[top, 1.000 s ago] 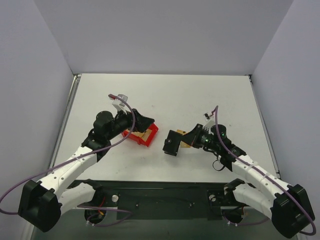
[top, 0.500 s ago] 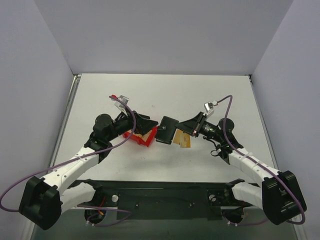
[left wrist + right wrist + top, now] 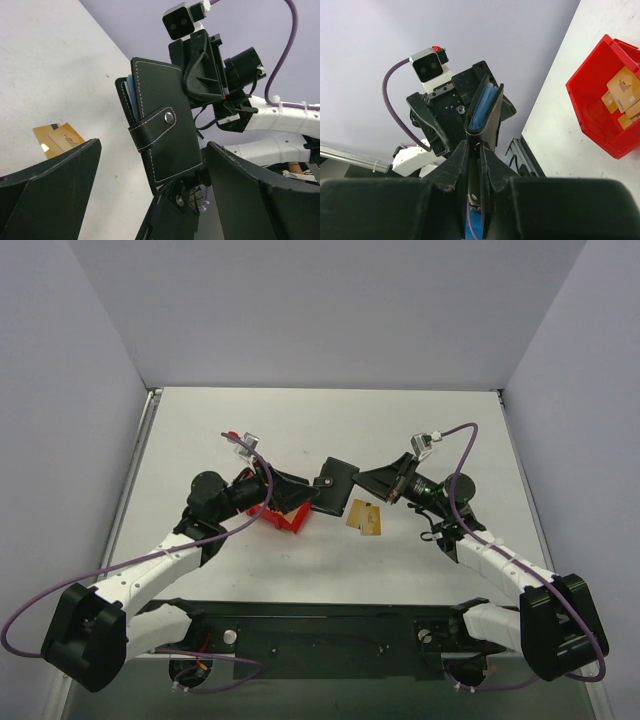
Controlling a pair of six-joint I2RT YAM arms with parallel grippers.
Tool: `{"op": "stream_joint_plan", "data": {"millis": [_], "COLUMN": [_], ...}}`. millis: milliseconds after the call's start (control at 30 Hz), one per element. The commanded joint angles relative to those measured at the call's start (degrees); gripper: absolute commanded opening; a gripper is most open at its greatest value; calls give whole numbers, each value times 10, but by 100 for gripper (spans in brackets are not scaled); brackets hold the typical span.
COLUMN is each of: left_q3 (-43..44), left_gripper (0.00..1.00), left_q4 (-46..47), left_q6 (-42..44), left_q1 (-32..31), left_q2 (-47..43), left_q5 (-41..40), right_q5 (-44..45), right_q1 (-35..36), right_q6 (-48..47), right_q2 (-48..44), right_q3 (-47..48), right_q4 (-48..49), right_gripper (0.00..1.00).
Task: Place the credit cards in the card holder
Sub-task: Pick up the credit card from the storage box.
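The left hand (image 3: pixel 306 496) stood with its fingers (image 3: pixel 55 175) spread wide and gripped nothing. It reached in over the small red plastic bin (image 3: pixel 287 517), which sat on the white surface (image 3: pixel 400 430) left of centre. Several thin gold-tan rectangular cards (image 3: pixel 623 93) lay loose inside that bin.

Just right of it, the black stitched folding wallet (image 3: pixel 335 485) hung in the air between the two arms, clear of the surface. It was folded shut, its strap fastened by a small silver stud, with a pale blue lining showing along one edge. In the left wrist view it stood in the gap between the spread fingers; whether it touched them could not be told.

Below the wallet and slightly right, loose gold-tan cards (image 3: pixel 365 518) lay overlapping on the surface, well outside the bin.

The right hand (image 3: pixel 360 483) was pinched tight on the wallet's far edge, holding it on edge.
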Motion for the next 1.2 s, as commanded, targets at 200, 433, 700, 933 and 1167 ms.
{"op": "stream_joint_plan", "data": {"millis": [200,433,700,933,1167], "left_q3": [4,1,0,-4,1], "left_gripper": [94,92,75,46,7], "left_q4": [73,102,176,234,251], "left_q6": [-47,-59,-111,-143,-151], "left_q1": [-17,-29,-39,-40,-45], "left_q2": [12,41,66,76,88], "left_q5": [48,60,79,96,104], "right_q5": [-12,-14,-12,-4,7], "right_q1": [-6,-7,-8,-8,-9], "right_q6": [1,3,0,-31,-67], "right_q2": [-18,-27,-25,-41,-63], "right_q3": [27,29,26,26,32], "right_q4": [60,60,56,12,-46], "right_gripper": [0,0,0,0,0]}}
